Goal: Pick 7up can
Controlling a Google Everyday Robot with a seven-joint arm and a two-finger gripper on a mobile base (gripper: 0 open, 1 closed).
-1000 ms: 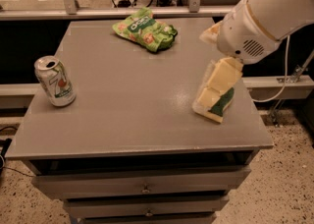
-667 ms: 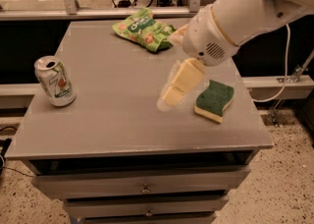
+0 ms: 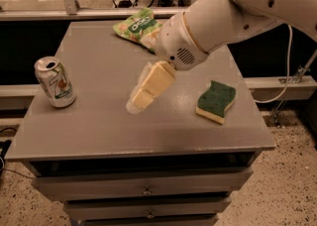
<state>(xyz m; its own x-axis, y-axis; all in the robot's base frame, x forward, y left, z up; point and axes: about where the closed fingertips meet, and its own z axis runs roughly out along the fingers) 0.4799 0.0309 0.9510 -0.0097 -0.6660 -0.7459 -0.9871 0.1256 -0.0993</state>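
The 7up can [image 3: 55, 82] stands upright near the left edge of the grey table [image 3: 99, 121]; it is silver-white with green markings and a red spot, with a shiny open top. My gripper [image 3: 139, 97] hangs over the middle of the table, pointing down and to the left, well to the right of the can and apart from it. It holds nothing that I can see.
A green snack bag [image 3: 138, 26] lies at the back of the table, partly behind my arm. A green and yellow sponge [image 3: 216, 101] lies at the right. Drawers sit below the table's front edge.
My arm has swung left from over the sponge toward the middle of the table, uncovering the sponge. The can has not moved.
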